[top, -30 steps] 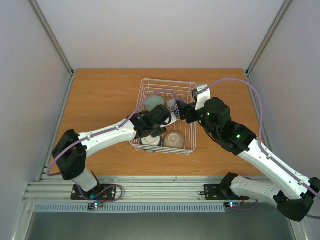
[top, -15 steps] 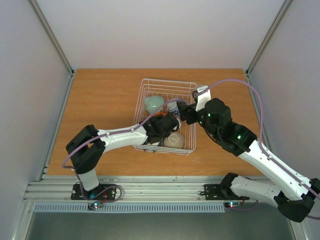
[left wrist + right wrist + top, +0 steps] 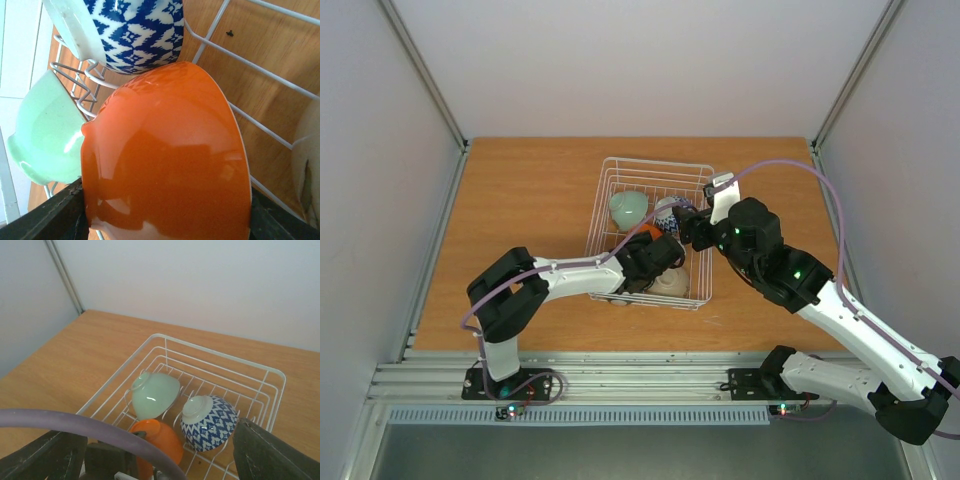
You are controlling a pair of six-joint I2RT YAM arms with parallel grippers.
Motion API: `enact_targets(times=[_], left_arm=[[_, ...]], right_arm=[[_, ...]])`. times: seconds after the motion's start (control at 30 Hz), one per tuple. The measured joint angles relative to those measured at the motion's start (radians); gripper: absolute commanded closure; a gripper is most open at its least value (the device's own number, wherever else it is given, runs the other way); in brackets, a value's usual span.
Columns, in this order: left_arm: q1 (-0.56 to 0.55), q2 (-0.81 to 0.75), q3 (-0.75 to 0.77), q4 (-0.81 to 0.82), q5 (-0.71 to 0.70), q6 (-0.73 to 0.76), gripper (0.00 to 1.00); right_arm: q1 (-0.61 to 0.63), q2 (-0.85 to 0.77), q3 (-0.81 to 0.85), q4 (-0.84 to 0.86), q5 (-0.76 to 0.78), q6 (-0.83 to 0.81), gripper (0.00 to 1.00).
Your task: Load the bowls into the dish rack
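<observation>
Within the left end effector's (image 3: 165,220) half-open grip, an orange bowl (image 3: 165,150) is held inside the dish rack (image 3: 658,162), likely due for release next; the right end effector (image 3: 157,457) hovers wide-open, empty.

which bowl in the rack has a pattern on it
The blue and white bowl, printed with a diamond pattern. The mint bowl and the orange bowl are each one plain colour.

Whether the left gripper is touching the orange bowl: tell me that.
Touching. The left wrist view shows the orange bowl filling the left gripper, with both dark fingers flush against its sides and no gap.
</observation>
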Motion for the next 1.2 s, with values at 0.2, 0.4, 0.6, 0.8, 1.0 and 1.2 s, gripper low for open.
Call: enact_targets(times=[0.2, 0.4, 0.6, 0.8, 1.0, 1.2], left_arm=[[-0.001, 0.008, 0.012, -0.016, 0.0, -0.005, 0.3], [0.005, 0.015, 0.019, -0.045, 0.035, -0.032, 0.08], [0.005, 0.016, 0.021, -0.068, 0.077, -0.038, 0.01], [0.005, -0.004, 0.021, -0.089, 0.131, -0.044, 0.01], [0.003, -0.129, 0.019, -0.15, 0.226, -0.062, 0.01], [0.009, -0.286, 0.018, -0.151, 0.262, -0.063, 0.01]], right_arm=[[0.0, -0.001, 0.0, 0.0, -0.001, 0.0, 0.2], [0.0, -0.001, -0.001, -0.001, -0.003, 0.0, 0.2], [0.0, -0.001, -0.001, -0.001, -0.004, 0.0, 0.2], [0.0, -0.003, -0.002, 0.0, -0.008, 0.0, 0.2], [0.0, -0.004, -0.002, 0.0, -0.01, 0.0, 0.2], [0.008, -0.004, -0.001, 0.019, -0.03, 0.0, 0.2]])
